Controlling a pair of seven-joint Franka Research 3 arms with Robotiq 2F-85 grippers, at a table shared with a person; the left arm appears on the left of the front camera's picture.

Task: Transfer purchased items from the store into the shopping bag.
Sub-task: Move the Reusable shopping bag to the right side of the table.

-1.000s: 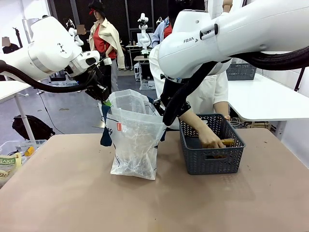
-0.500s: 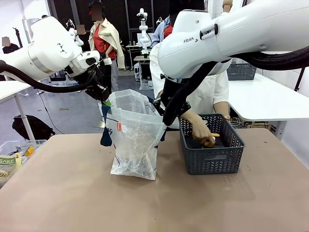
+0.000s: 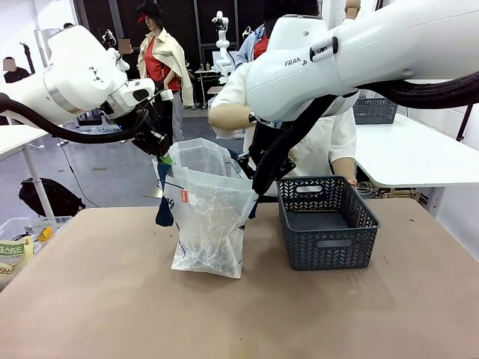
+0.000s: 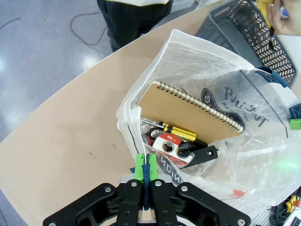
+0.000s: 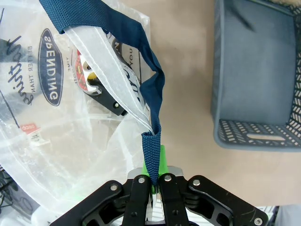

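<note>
The table (image 3: 112, 299) carries the bag (image 3: 206, 217), standing left of centre with its mouth pulled open. The grey basket (image 3: 325, 224) sits just beside it on the right. A person (image 3: 329, 138) stands behind the basket. Inside the bag lie a spiral notebook (image 4: 188, 117), a tape roll (image 4: 167, 143) and a yellow-black screwdriver (image 4: 181, 135). The left gripper (image 4: 145, 165) is clamped tight on the navy left strap (image 4: 146, 188). The right gripper (image 5: 155, 162) pinches the right strap (image 5: 141, 42) on the basket side, fingers fully closed.
</note>
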